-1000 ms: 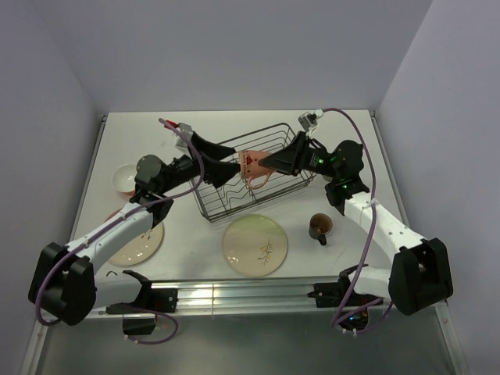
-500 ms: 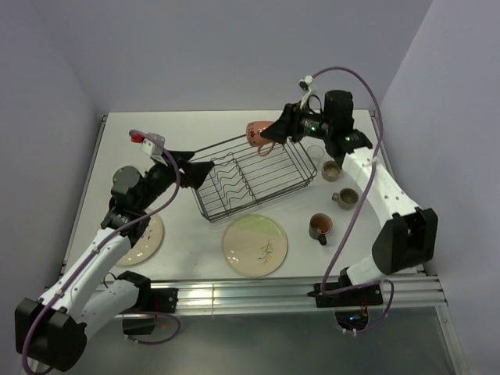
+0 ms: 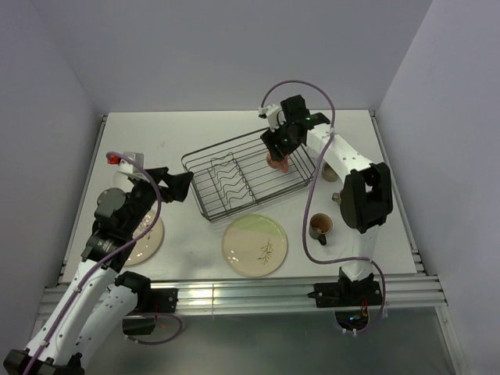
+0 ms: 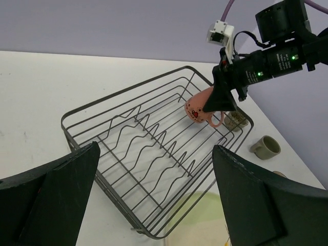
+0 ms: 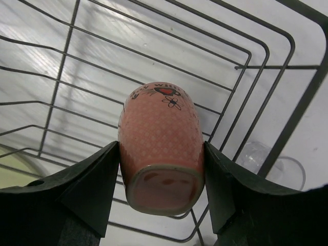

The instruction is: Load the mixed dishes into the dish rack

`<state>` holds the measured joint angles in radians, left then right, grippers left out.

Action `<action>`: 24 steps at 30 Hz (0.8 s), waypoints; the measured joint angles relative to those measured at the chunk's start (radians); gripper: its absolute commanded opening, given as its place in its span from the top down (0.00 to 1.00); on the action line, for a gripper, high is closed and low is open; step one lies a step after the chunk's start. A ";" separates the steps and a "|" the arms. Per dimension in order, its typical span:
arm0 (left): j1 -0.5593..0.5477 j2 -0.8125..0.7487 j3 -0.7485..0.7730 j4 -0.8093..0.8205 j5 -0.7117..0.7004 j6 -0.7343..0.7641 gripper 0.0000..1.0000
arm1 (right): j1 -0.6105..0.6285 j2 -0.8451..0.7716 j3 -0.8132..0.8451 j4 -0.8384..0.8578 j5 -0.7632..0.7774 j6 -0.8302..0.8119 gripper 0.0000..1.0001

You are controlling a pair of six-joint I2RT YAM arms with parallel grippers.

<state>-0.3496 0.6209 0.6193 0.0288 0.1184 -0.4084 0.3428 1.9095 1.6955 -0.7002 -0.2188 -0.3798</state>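
The pink mug [image 3: 277,162] [image 5: 160,134] hangs bottom-up over the far right end of the dish rack [image 3: 234,181] [image 5: 246,66]. My right gripper [image 3: 279,148] [image 5: 161,154] is shut on its sides, just above the rack wires. My left gripper [image 3: 176,186] [image 4: 156,148] stands open and empty to the left of the rack [image 4: 148,154], looking across at the mug [image 4: 202,106]. A green-tinted plate [image 3: 255,244] lies in front of the rack. A pink-tinted plate [image 3: 144,238] lies partly under my left arm.
A brown mug [image 3: 319,226] stands right of the green plate. An olive mug [image 4: 265,146] and another small cup [image 3: 330,172] sit beyond the rack's right end, next to a clear glass [image 5: 271,164]. My right arm reaches over them.
My left gripper has opened wider and pulled back left of the rack. My right arm has carried the pink mug down to the rack's far right end.
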 measured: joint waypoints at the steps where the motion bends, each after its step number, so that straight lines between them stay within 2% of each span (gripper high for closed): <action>1: 0.001 -0.013 -0.008 -0.005 -0.012 -0.003 0.02 | 0.009 0.017 0.008 -0.012 0.023 -0.017 0.91; 10: 0.002 -0.051 -0.064 -0.038 -0.064 -0.040 0.02 | 0.037 0.110 0.071 -0.010 0.150 -0.083 0.89; 24: 0.002 -0.061 -0.076 -0.061 -0.077 -0.058 0.02 | 0.037 0.228 0.154 0.017 0.241 -0.106 0.83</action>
<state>-0.3481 0.5598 0.5430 -0.0319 0.0410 -0.4664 0.3798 2.1372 1.8496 -0.6834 0.0227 -0.4854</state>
